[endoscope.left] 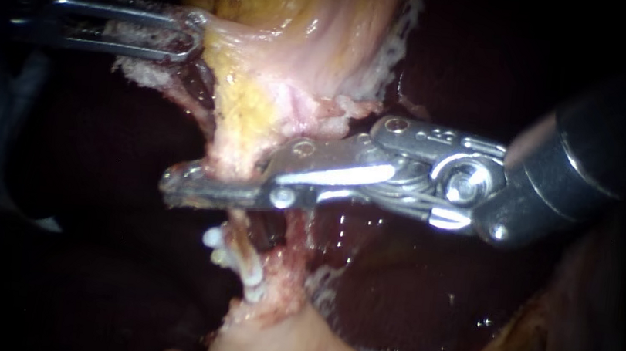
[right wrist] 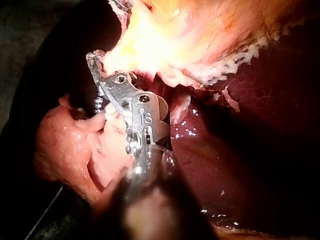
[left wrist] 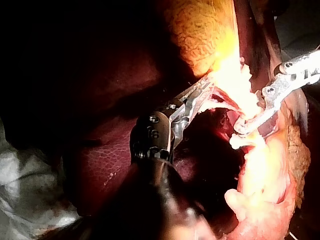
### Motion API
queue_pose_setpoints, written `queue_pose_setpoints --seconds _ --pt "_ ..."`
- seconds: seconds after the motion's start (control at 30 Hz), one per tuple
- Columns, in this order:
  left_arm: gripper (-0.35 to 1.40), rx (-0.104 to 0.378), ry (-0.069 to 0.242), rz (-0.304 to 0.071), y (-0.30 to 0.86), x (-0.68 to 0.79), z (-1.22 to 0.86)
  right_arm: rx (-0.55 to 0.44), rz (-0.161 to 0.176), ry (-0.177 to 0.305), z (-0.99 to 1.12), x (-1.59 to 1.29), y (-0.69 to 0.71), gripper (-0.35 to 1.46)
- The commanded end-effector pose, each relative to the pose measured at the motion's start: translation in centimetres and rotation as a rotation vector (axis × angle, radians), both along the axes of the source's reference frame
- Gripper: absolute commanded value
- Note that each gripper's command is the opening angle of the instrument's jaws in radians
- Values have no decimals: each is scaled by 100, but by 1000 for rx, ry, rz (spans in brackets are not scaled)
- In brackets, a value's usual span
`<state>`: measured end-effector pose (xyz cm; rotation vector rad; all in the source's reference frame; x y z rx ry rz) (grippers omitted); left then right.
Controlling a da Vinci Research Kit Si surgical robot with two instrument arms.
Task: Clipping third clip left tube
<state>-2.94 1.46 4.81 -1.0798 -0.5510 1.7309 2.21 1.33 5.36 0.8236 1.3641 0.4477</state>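
In the endoscope view, my left instrument (endoscope.left: 197,33) comes in from the side, high up. Its long jaws are closed on the edge of the gallbladder (endoscope.left: 307,12), with a bit of pale tissue pinched between them. My right instrument (endoscope.left: 172,188) reaches across the middle. Its thin jaws lie close together across the left tube (endoscope.left: 238,226), one on each side, so they are squeezing it. The left tube hangs down from the yellow and pink gallbladder tissue. Just below the jaws, white clips (endoscope.left: 252,278) sit on the same tube. The dark, wet liver (endoscope.left: 394,285) lies behind and under the right instrument.

In the left wrist view, the left instrument (left wrist: 200,92) has its jaws closed on a stretched strand at the gallbladder (left wrist: 200,35) edge. The right instrument (left wrist: 245,127) is ahead of it and to one side, its jaws clamped on a pale strand. The liver (left wrist: 110,165) lies beside the shaft, and a white cloth (left wrist: 20,200) shows beyond the liver.

In the right wrist view, the right instrument (right wrist: 95,60) points at the bright gallbladder (right wrist: 190,30). Only one jaw shows well here, so this view does not tell how far apart they are. A pink lump of tissue (right wrist: 65,145) lies beside it, and the liver (right wrist: 260,125) is on its other side
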Motion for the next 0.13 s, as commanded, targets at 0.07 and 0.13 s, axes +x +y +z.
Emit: queue_pose_setpoints --seconds 0.07,0.13 --pt "-35 0 1 -1 0 0 -1 0 1 -1 1 -1 0 -35" --pt "-35 0 0 -1 0 0 -1 0 0 -1 1 -1 0 -35"
